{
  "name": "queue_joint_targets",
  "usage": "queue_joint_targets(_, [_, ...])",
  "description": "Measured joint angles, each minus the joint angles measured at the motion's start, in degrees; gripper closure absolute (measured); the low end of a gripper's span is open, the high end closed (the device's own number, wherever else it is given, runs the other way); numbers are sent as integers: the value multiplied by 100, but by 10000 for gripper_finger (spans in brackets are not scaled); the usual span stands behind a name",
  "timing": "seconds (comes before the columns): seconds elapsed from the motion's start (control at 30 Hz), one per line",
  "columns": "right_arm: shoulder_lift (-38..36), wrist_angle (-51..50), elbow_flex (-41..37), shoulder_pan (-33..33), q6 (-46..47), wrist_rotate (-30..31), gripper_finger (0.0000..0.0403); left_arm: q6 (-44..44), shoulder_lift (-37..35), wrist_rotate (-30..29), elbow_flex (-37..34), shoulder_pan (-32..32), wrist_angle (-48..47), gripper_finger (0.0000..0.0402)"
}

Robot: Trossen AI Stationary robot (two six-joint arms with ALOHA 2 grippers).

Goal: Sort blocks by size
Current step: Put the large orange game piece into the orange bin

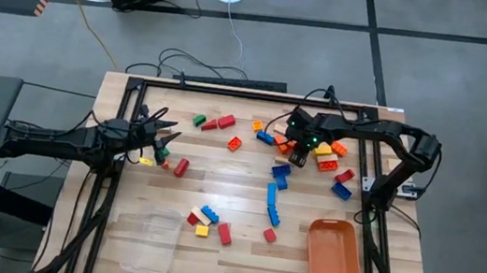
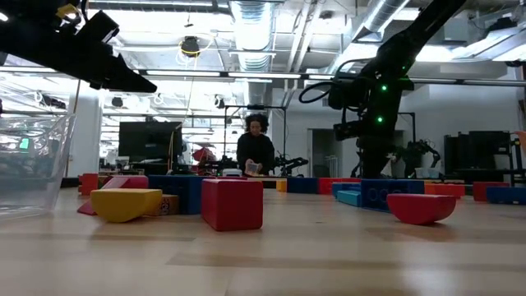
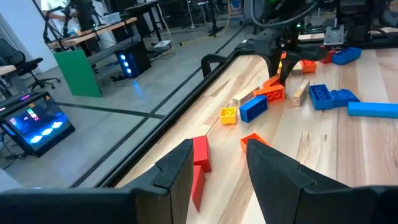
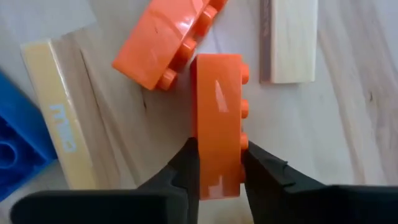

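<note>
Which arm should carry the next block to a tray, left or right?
Right. The right gripper is shut on an orange block in the far-right cluster, on the side where the orange tray sits. The left gripper is open and empty near the table's left edge.

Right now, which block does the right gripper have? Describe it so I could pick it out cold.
Look at the wooden table, far edge right of centre, where the right gripper hangs over a cluster of blocks. It is shut on an orange block standing on edge, studs sideways. Beside it lie another orange block, tilted and loose, and a pale tan bar; only the upright one sits between the fingers.
</note>
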Motion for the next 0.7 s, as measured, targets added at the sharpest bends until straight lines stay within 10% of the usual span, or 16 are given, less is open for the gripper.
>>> queue_joint_targets(0.7, [-174,-2687,1592,1383,929,-17,286,-321,0,7,-2,0,-136,259])
